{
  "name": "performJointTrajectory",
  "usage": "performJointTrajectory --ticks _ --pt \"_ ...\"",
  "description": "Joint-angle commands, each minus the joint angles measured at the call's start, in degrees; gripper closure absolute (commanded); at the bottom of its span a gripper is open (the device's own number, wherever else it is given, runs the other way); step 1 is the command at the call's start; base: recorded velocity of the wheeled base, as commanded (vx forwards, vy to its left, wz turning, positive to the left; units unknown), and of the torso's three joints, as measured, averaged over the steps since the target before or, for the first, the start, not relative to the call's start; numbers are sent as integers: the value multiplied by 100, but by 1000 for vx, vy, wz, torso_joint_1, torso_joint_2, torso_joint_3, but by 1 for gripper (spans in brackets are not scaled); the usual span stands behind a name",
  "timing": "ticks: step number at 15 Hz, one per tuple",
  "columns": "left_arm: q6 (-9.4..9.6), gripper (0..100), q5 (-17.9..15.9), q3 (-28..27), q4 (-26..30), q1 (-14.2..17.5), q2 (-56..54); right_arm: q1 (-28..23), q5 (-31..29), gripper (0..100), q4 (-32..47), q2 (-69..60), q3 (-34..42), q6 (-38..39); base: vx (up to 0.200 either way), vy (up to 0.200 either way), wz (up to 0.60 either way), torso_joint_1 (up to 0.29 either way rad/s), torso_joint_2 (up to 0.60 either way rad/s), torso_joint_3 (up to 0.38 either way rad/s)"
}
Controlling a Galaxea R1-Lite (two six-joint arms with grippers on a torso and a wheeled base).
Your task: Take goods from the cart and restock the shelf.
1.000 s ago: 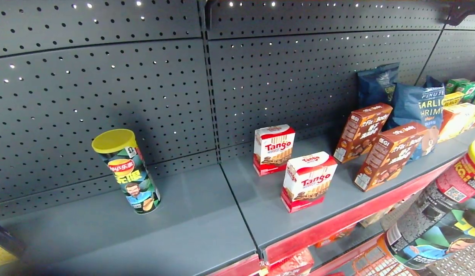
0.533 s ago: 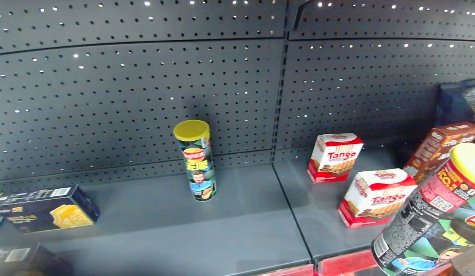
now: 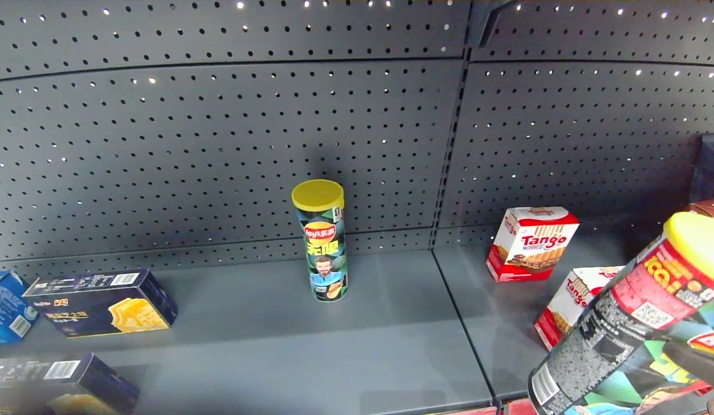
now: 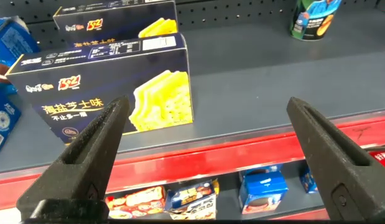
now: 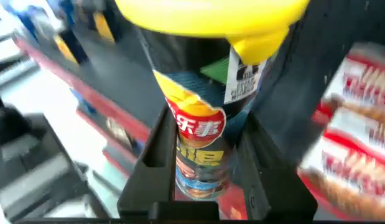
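Observation:
A chip can with a yellow lid (image 3: 324,242) stands upright on the grey shelf (image 3: 265,340), near the back panel; its base also shows (image 4: 313,18). My right gripper (image 5: 201,149) is shut on a second, tilted chip can (image 3: 639,323) with a yellow lid (image 5: 211,18), held at the right in front of the shelf's edge. One dark finger (image 3: 694,357) crosses the can. My left gripper (image 4: 204,155) hangs open, with nothing between its fingers, just in front of the shelf's red front edge (image 4: 254,149), facing a dark blue cracker box (image 4: 111,87).
Dark blue cracker boxes (image 3: 100,302) and a blue box (image 3: 5,305) lie on the shelf at the left. Two red-and-white wafer boxes (image 3: 530,242) stand on the right section. Bare shelf lies around the standing can. Packages fill the lower shelf (image 4: 198,196).
The head view has swung to the left, so the shelf's goods appear shifted right. The held can stays at the right and sits a little further left in the picture.

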Motion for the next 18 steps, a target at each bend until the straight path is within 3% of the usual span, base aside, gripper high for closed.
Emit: performJointTrajectory --ticks 1,7,12,15,18 --pt "-1 0 0 2 0 1 -2 270 2 100 -636 608 140 28 0 0 0 0 0 0" --pt "-1 0 0 2 0 1 -2 173 248 100 -803 1153 35 63 0 0 0 0 0 0" --pt "-1 0 0 2 0 1 -2 420 257 100 -1331 2164 -457 63 0 0 0 0 0 0" --pt "122 0 -53 2 0 -7 -2 420 222 100 -1322 2305 -510 28 0 0 0 0 0 0" --pt "113 0 -88 -15 35 -7 -2 437 -209 100 -1322 2314 -387 19 0 0 0 0 0 0"
